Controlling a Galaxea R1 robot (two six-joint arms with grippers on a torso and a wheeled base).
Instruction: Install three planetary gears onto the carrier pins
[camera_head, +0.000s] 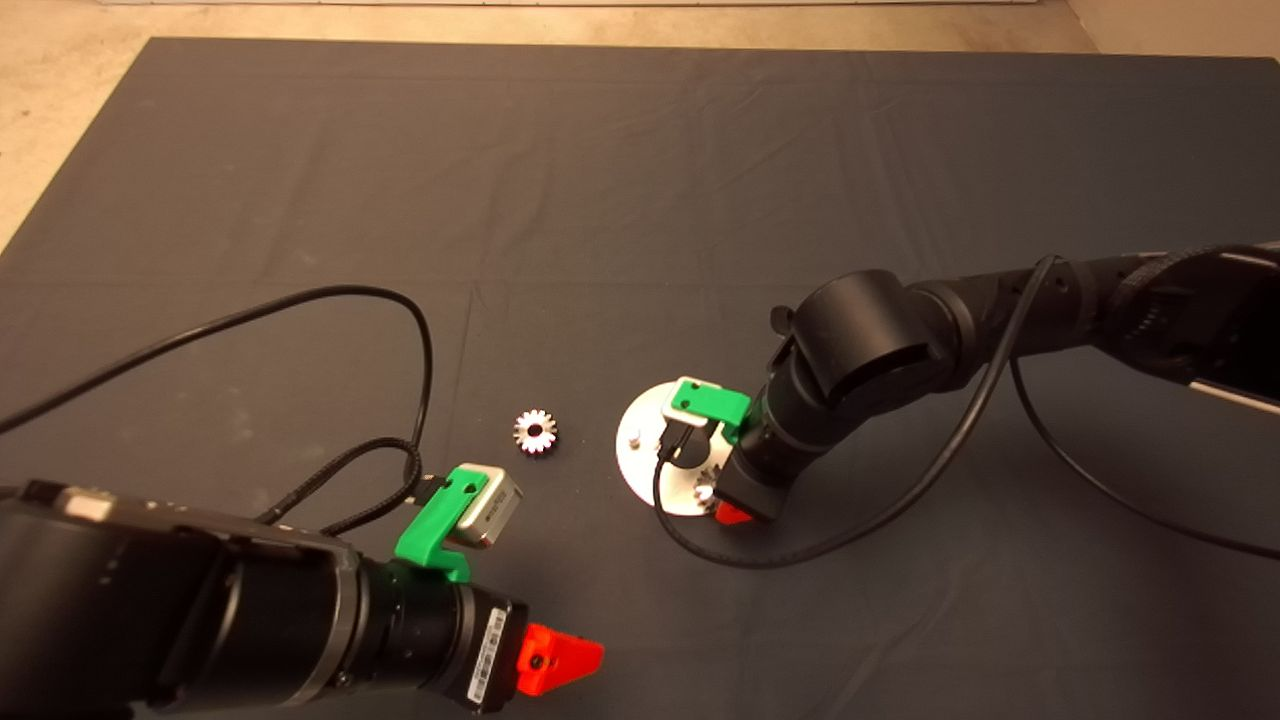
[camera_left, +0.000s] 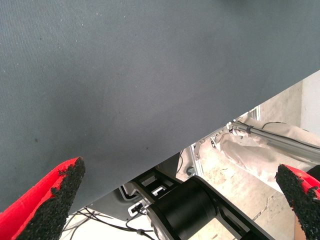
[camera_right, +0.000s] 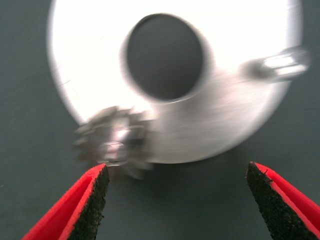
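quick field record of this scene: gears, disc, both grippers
gear on pin: one gear sits on a pin at the disc's edge
loose gear: one flat on the mat, apart from the disc
third gear: not visible
disc: flat on the mat
bare pin: upright
right gripper: open, over the disc
left gripper: open, idle at the mat's near edge

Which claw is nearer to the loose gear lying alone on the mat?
The right. The left claw waits at the mat's near edge below the loose gear; the right claw hangs over the disc, nearer.
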